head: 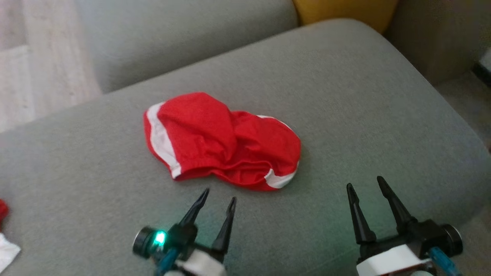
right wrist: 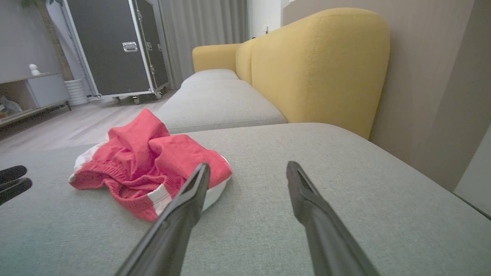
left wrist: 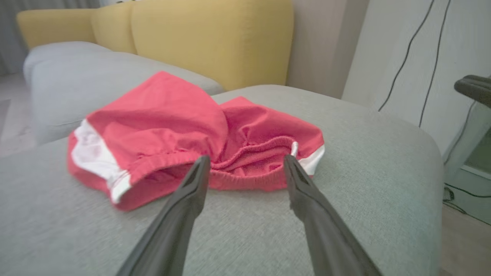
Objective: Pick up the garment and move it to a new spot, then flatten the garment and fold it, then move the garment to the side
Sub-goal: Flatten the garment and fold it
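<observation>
The garment (head: pixel 220 142) is a pair of red shorts with white trim, lying crumpled in the middle of a grey sofa cushion (head: pixel 364 107). Its elastic waistband faces me in the left wrist view, where the garment (left wrist: pixel 184 134) lies just beyond my fingertips. My left gripper (head: pixel 220 194) hovers open just short of the near edge of the shorts, holding nothing. To the right, my right gripper (head: pixel 366 183) is open and empty over bare cushion. In the right wrist view the garment (right wrist: pixel 145 168) lies to the left of my right gripper (right wrist: pixel 249 168).
A second grey seat cushion (head: pixel 184 38) lies beyond a seam, with yellow backrests (right wrist: pixel 318 65) behind. Red and white cloth (head: pixel 5 237) shows at the far left edge. Wooden floor (head: pixel 34 69) is at the upper left, a black wheeled case (right wrist: pixel 115 46) farther off.
</observation>
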Available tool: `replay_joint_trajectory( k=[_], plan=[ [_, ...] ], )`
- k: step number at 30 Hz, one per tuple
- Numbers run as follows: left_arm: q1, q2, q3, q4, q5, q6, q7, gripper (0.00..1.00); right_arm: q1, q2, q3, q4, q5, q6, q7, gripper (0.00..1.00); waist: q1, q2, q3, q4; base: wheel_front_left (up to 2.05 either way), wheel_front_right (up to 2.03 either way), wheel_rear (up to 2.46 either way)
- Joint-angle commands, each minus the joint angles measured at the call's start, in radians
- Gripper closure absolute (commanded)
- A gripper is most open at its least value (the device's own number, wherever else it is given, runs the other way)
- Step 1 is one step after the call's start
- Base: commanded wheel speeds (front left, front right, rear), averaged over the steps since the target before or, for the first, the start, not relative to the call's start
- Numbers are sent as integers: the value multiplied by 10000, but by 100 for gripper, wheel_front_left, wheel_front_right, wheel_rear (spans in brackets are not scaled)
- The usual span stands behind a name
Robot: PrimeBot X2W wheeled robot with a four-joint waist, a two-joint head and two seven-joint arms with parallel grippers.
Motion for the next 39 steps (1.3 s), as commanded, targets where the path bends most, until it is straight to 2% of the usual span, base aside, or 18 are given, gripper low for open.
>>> replay_joint_trajectory(
  k=[1, 7, 13, 17, 18, 19, 25, 32, 39],
  plan=[
    [-581, -31, 196, -137, -79, -6, -78, 0, -464, -59, 250, -389, -38, -7, -36, 0, -2, 0, 481, -418, 0, 0, 0],
    [-2498, -31, -1117, 1236, -992, -271, 605, 0, -753, -54, 317, -477, 68, -7, -36, 0, -2, 0, 1197, -703, 0, 0, 0],
    [-3830, -32, -2236, 2287, -2108, -235, 1644, 0, -1098, -52, 478, -492, 254, -7, -36, 0, -2, 0, 1680, -1043, 0, 0, 0],
    [-4274, -32, -2602, 2681, -2367, -212, 1728, 0, -1158, -52, 507, -492, 367, -7, -36, 0, -2, 0, 1833, -1183, 0, 0, 0],
    [-4351, -32, -2687, 2739, -2391, -229, 1642, 60, -1164, -52, 510, -489, 385, -7, -36, 0, -2, 0, 1848, -1206, 0, 0, 0],
    [-4418, -32, -2771, 2778, -2428, -269, 1539, 100, -1168, -52, 501, -478, 399, -7, -36, 0, -2, 0, 1856, -1230, 0, 0, 0],
    [-4720, -32, -3264, 3018, -2863, -518, 1285, 100, -1170, -52, 535, -391, 436, -7, -36, 0, -2, 0, 1677, -1382, 0, 0, 0],
    [-5761, -32, -3644, 2217, -3503, -728, 664, 100, -1123, -51, 632, -244, 443, -7, -36, 0, -2, 0, 1054, -1406, 0, 0, 0],
    [-7519, 30, -3147, 907, -4138, -752, 522, 100, -843, -51, 693, -127, 349, -7, -36, 0, -2, 0, 349, -813, 0, 0, 0]
  ],
)
